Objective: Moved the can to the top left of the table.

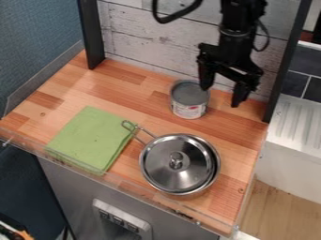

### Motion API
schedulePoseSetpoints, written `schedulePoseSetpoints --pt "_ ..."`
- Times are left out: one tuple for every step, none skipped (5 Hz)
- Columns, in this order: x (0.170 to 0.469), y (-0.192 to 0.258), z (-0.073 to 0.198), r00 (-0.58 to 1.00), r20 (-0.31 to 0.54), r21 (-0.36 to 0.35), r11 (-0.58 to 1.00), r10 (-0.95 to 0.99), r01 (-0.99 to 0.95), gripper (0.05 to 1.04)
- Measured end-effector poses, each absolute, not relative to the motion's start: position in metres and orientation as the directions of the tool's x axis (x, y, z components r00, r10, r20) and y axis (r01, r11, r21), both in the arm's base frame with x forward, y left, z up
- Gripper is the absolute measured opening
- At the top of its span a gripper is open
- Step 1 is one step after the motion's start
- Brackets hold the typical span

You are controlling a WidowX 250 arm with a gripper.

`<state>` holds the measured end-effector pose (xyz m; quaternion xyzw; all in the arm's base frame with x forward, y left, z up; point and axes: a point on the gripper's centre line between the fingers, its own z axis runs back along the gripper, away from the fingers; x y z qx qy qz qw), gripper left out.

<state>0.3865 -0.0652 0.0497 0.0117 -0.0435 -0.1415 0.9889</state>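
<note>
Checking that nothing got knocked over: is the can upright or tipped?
Upright. The can stands on the wooden table, its round rim facing up and its labelled side below.

The camera looks from above and in front of the wooden tabletop (110,89), pitched steeply downward and facing the planked back wall (156,33), so that it sees down onto the lid (169,171) of the pot and also catches the grey front panel (75,187) under the near edge. It sits near enough for the tabletop to span most of the frame, yet takes in a strip of blue wall (37,42) on the left and the white ridged surface (298,117) on the right. The view is turned askew, the table's front edge slanting from mid-left to lower right.
</note>
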Motion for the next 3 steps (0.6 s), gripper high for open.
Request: schedulePoseSetpoints --pt "0.398 -0.074 0.043 0.956 0.093 0.045 0.96 -0.278 0.275 1.001" --pt "0.401 -0.075 0.026 0.959 0.074 0.039 0.962 -0.272 0.27 1.001" --pt "0.4 -0.069 0.014 0.971 0.051 0.025 0.972 -0.234 0.233 1.001"
